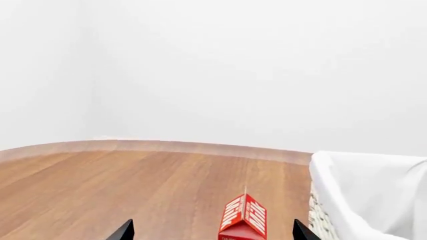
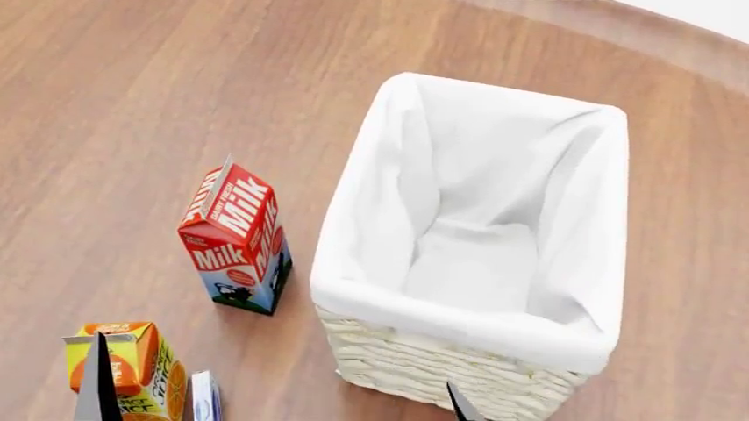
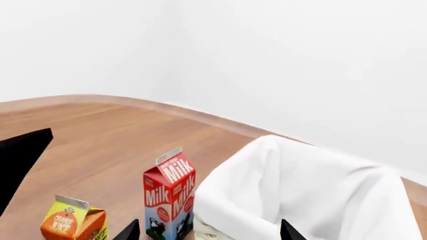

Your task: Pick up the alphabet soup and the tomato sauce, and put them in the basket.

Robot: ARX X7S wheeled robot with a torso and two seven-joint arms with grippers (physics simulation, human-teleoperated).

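Two dark fingertips edge into the bottom of the head view — one point(image 2: 98, 386) in front of the orange juice carton point(image 2: 131, 368), the other point(image 2: 462, 405) against the basket's woven front — and too little shows to say which arm each belongs to. One basket point(image 2: 468, 368) stands on the wooden surface point(image 2: 140, 105), cream wicker with white cloth folded over its rim, and its lined interior holds no can. One milk carton point(image 2: 238, 237) stands upright just beside the basket's left wall, apart from it. One orange juice carton sits nearer the camera, with a sliver of a blue-and-white object point(image 2: 203, 396) beside it, too cropped to identify. Neither the alphabet soup nor the tomato sauce appears in any view. Left gripper point(image 1: 212, 235): two tips spread wide, nothing between them, the milk carton beyond the gap. Right gripper point(image 3: 210, 235): tips likewise parted and empty — milk carton and basket rim beyond.
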